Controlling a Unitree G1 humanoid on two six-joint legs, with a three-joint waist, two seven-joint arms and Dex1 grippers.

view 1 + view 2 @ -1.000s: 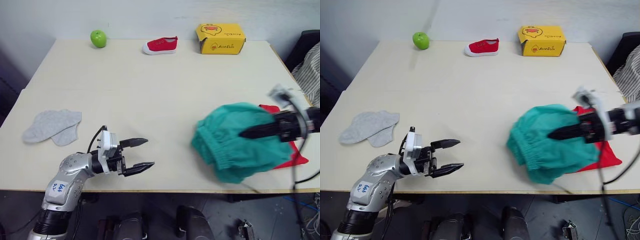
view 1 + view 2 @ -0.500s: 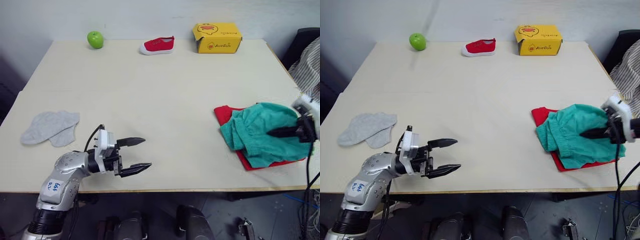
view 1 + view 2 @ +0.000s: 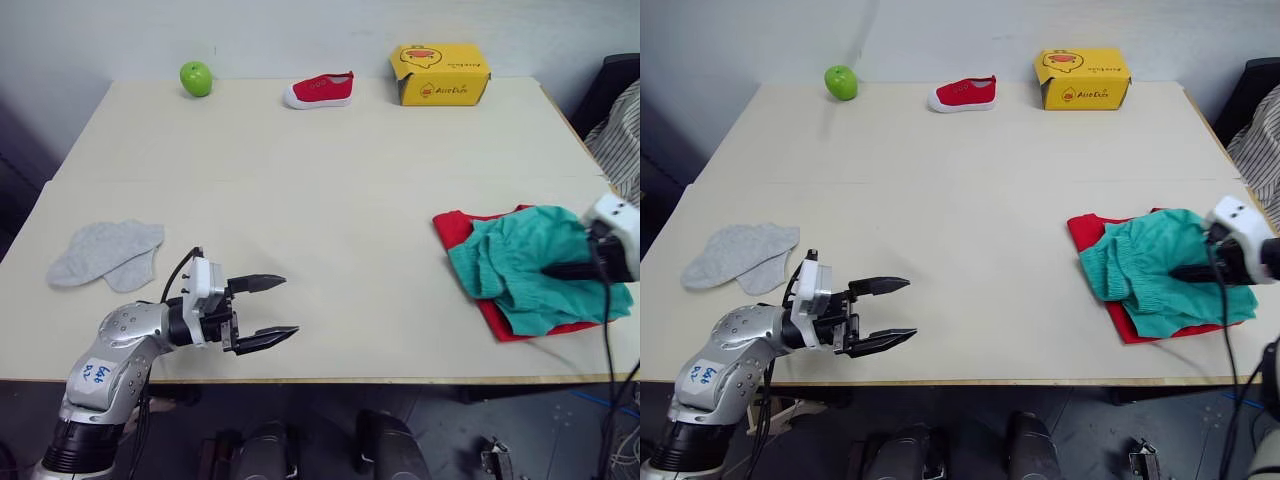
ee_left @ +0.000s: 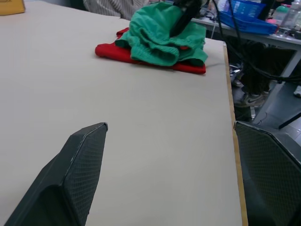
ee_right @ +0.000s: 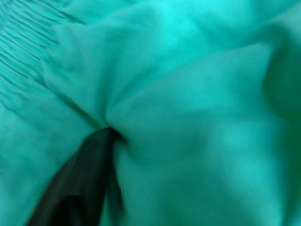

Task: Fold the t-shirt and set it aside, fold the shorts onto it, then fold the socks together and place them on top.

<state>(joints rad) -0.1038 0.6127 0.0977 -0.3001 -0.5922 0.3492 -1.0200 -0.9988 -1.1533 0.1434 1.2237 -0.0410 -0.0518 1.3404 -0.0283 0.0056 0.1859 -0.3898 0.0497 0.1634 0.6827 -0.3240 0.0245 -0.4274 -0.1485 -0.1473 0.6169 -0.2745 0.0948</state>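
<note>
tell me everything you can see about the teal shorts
The shorts are teal-green soft fabric, crumpled into a loose heap, with a gathered ribbed waistband facing the table's middle. They lie on top of the folded red t-shirt near the table's right edge, with red showing at the far-left corner and along the near side. The right tool is pushed into their folds; it is opening to let them go.

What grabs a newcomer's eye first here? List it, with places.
The teal shorts piled on the red t-shirt near the table's right edge, with the right gripper pressed into them. Next, the left gripper, open over the front edge, and the grey socks at the left.
</note>
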